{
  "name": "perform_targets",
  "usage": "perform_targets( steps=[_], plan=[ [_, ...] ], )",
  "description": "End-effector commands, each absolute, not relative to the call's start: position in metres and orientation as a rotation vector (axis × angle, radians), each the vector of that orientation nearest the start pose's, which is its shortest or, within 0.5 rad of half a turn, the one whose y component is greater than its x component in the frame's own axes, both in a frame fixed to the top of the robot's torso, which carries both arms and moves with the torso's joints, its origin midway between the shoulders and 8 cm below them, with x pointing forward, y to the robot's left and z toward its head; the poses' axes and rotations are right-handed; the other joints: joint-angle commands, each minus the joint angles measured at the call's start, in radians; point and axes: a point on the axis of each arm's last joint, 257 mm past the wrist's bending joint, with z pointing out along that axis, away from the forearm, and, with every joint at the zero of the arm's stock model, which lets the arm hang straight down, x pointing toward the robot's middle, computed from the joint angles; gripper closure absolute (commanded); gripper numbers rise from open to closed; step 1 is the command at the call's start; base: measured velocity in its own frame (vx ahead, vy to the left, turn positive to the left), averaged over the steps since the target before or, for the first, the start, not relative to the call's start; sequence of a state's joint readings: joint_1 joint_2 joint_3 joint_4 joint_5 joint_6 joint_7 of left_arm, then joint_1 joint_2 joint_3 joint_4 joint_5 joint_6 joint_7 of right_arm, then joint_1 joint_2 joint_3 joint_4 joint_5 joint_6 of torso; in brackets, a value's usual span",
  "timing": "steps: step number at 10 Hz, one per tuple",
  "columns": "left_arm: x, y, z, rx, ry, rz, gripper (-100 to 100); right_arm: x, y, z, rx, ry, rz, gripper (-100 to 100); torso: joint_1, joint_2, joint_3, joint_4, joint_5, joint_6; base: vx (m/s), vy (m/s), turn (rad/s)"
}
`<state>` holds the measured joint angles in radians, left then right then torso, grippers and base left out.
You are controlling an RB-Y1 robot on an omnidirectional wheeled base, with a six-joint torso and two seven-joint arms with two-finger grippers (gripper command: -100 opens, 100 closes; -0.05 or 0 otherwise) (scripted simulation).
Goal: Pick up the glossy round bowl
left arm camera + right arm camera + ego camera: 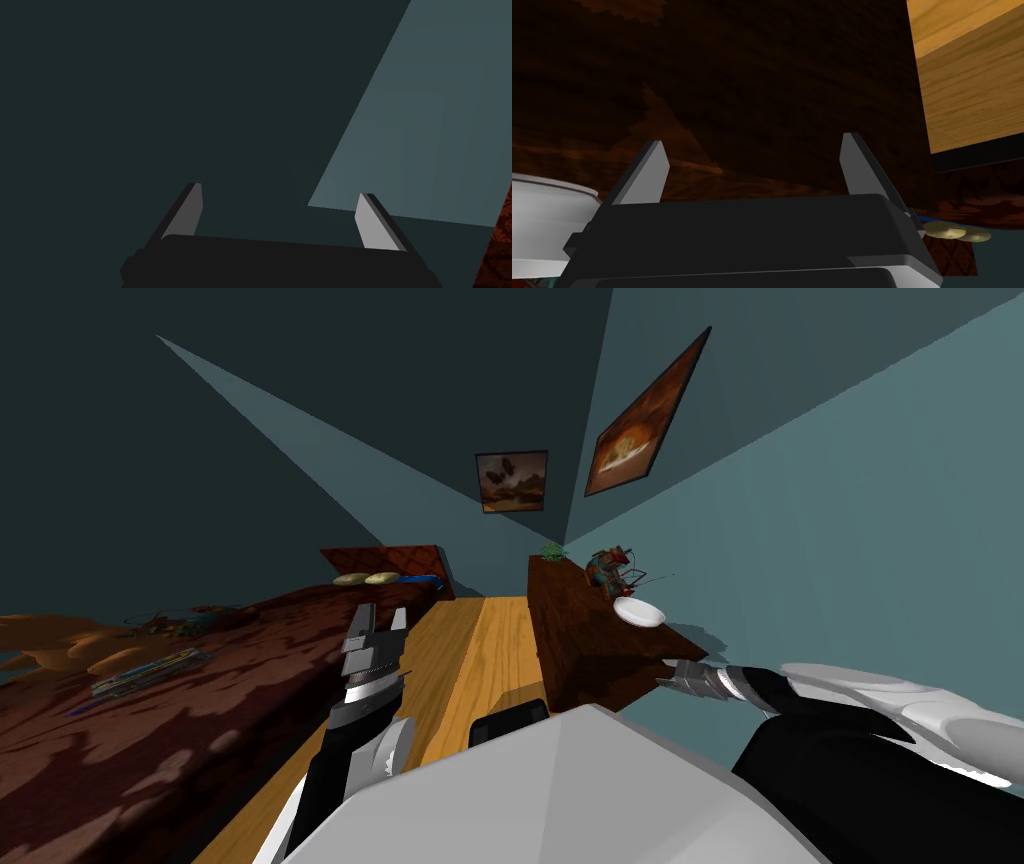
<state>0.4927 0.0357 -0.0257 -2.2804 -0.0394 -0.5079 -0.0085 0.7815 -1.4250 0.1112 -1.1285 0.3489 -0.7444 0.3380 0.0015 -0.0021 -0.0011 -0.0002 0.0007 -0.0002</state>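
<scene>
- Our head camera looks forward, nearly level and upright, along the wooden floor [470, 648] that runs between the bed [200, 718] on our left and the dark wooden cabinet [590, 648] on our right.
- Our left wrist camera looks along the left gripper [282, 215] at a dark teal wall [150, 100].
- Our right wrist camera sits close to the cabinet, looking along the right gripper [752, 147].
- Head and right wrist views share the cabinet, the floor, the white bowl [639, 611] and the bed's yellowish pillows [365, 578].
</scene>
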Motion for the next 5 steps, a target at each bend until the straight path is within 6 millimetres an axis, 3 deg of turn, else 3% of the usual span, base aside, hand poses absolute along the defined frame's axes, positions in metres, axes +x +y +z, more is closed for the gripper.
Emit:
perform_targets(
  steps=[1, 3, 5],
  plan=[
    [0.345, 0.261, 0.027, -0.595, 0.657, -1.303, 0, 0.149, -0.651, -0.322, -0.511, 2.555, -0.033, -100, 0.0, 0.0, 0.0, 0.0, 0.0, 0.0, 0.039, 0.016, 0.056],
    [0.345, 0.261, 0.027, -0.595, 0.657, -1.303, 0, 0.137, -0.686, -0.303, -0.595, 2.616, -0.124, -100, -0.001, 0.001, 0.0, 0.0, 0.0, 0.0, 0.047, 0.016, 0.122],
    [0.345, 0.261, 0.027, -0.595, 0.657, -1.303, 0, 0.13, -0.708, -0.29, -0.629, 2.649, -0.186, -100, -0.001, 0.0, 0.0, 0.0, 0.0, 0.001, 0.047, 0.013, 0.088]
  ],
)
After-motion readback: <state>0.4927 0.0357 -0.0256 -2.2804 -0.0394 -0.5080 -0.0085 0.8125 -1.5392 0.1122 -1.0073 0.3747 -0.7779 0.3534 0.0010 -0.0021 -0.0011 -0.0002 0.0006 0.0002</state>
